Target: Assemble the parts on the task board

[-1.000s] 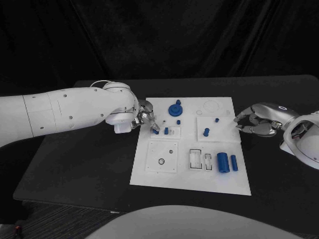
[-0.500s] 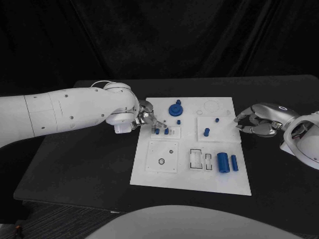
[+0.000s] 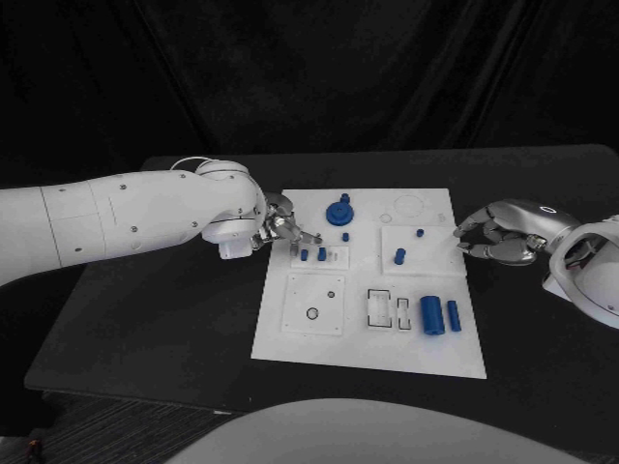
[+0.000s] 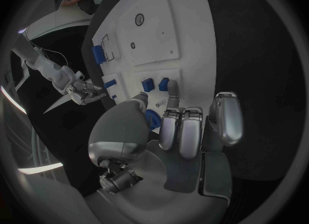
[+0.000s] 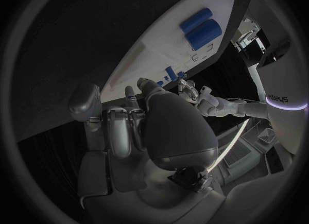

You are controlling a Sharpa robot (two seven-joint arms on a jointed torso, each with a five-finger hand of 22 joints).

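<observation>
The white task board lies mid-table. Two small blue parts stand in a small white block near its left side; the left wrist view shows the same parts just beyond my fingertips. My left hand hovers at the board's left edge, fingers apart, holding nothing. A blue gear-like part stands at the far side. Two blue cylinders lie near the front right. My right hand rests at the board's right edge with fingers curled in on nothing.
More small blue pegs stand on a raised square toward the right. A square plate with a round hole and a slotted block sit on the near half. Black table surrounds the board.
My left hand's fingers have barely moved and still reach over the small white block, with both blue parts standing free there. The right hand has not moved.
</observation>
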